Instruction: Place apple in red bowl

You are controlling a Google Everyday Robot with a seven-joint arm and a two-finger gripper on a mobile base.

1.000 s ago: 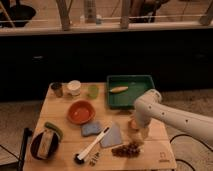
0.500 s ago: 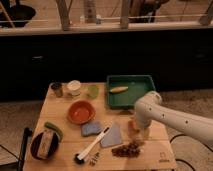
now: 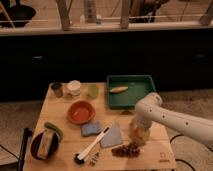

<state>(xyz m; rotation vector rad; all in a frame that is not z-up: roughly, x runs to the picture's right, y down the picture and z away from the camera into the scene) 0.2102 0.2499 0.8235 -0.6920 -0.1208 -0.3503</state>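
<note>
Orange-red apple with yellowish patches, seen directly at and just below the gripper, which hangs from the white arm that reaches in from the right of the camera view over the wooden table. Whether the gripper is parted around the fruit or clamped on it cannot be told from this view, nor whether the apple rests on the table or is lifted off it. The red bowl lies well apart from the gripper, to its left as the camera sees it and slightly farther back. It appears to hold nothing, so the placing is judged not yet done. Between gripper and bowl, a little nearer the camera, lie a grey cloth, a blue sponge and a brush. A bunch of grapes sits just in front of the gripper, and the green tray stands behind it. The coming carry is therefore judged to be a mainly sideways move toward the bowl, high enough to pass over the cloth and sponge.
</note>
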